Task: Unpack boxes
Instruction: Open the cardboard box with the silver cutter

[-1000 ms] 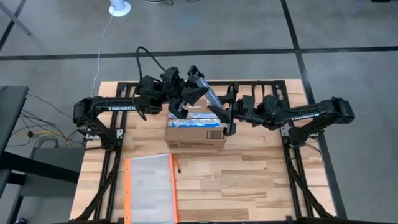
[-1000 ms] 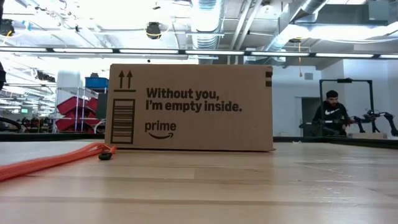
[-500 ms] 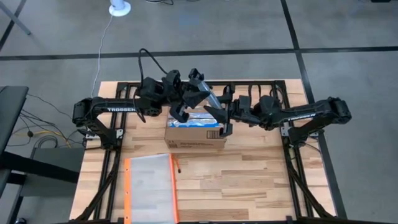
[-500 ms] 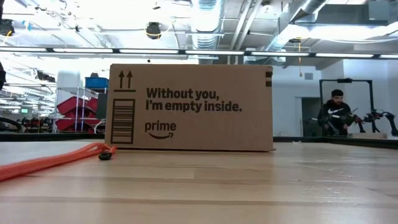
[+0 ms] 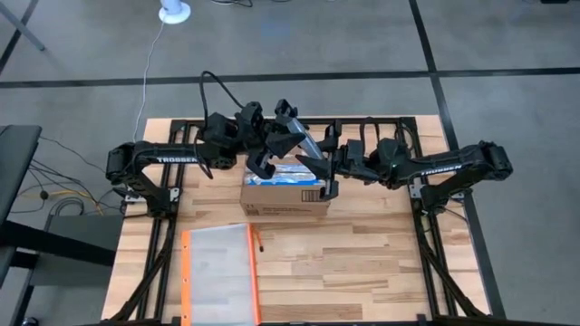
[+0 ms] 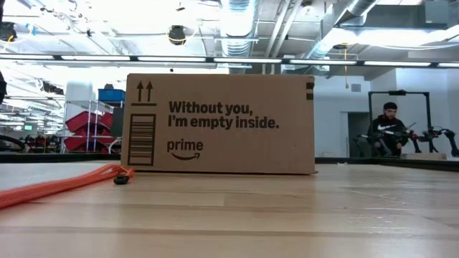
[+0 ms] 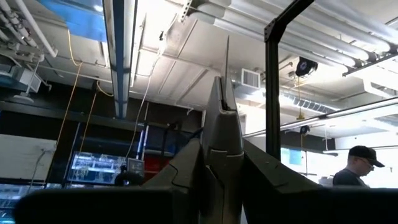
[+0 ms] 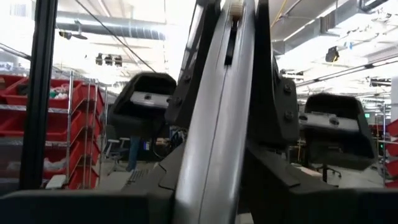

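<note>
The box (image 5: 285, 192) stood mid-table with both arms converged over its open top. The left gripper (image 5: 288, 122) and right gripper (image 5: 317, 168) appeared to pinch one grey item (image 5: 305, 143); the fingers' spread could not be determined.

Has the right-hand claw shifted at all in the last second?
Yes. The right gripper has slid leftward over the box, which stayed put.

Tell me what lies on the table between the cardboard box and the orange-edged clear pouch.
In the high view, only bare wood separates the cardboard box from the pouch; a small dark pull on an orange cord sticks out from the pouch's corner into that gap.
</note>
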